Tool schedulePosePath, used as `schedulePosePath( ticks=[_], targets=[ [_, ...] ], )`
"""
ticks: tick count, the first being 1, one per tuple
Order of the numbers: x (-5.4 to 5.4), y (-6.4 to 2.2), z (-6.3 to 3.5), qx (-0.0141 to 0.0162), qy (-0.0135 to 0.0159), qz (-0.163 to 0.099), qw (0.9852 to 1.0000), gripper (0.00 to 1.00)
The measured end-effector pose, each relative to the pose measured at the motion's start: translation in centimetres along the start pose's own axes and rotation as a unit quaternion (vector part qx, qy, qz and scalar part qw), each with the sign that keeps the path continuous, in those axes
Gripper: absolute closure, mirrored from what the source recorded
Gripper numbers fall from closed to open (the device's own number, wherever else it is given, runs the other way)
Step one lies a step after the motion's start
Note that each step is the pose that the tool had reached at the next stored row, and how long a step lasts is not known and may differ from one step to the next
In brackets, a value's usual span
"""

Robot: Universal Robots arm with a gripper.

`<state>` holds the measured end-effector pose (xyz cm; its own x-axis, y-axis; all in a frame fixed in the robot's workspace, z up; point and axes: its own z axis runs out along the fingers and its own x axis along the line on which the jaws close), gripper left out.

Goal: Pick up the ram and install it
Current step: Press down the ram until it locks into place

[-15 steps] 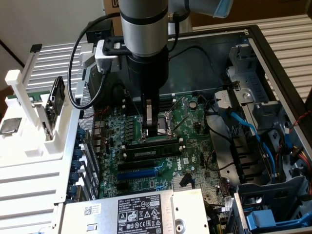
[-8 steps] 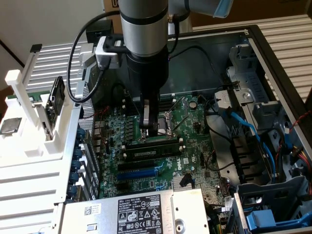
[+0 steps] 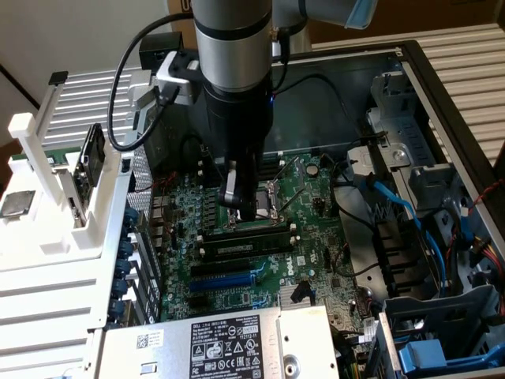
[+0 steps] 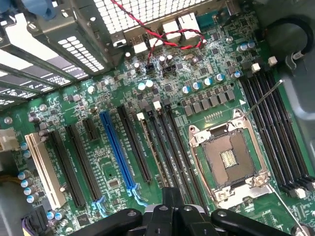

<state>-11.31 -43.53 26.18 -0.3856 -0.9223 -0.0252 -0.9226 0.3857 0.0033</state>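
Hovering clenched over the motherboard (image 3: 260,260), the gripper (image 3: 243,207) is gripping nothing visible. The ram (image 3: 245,242) is sitting beside the processor socket (image 4: 231,162); any misalignment risks bending it.

Above the circuit board (image 3: 260,237) the case stands open. A drive cage (image 3: 410,158) with blue cables (image 3: 398,201) crowds the exterior view's right; a metal box (image 3: 213,343) borders the near edge.

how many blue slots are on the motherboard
1. The blue slot lies between the white slot and the processor socket. In the exterior view the arm covers part of the board, so another may be hidden.
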Motion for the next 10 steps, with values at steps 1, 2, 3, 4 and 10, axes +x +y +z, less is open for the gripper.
schedulePosePath(
  ticks=[1,2,3,4,10],
  targets=[
    [0.0,0.0,0.0,0.0002,-0.0001,0.008,1.0,0.9],
    [0.0,0.0,0.0,0.0004,-0.0001,0.016,0.9999,0.9],
    [0.0,0.0,0.0,0.0006,-0.0001,0.023,0.9997,0.9],
    [0.0,0.0,0.0,0.0008,-0.0001,0.03,0.9995,0.9],
    [0.0,0.0,0.0,0.0019,-0.0003,0.076,0.9971,0.9]
  ],
)
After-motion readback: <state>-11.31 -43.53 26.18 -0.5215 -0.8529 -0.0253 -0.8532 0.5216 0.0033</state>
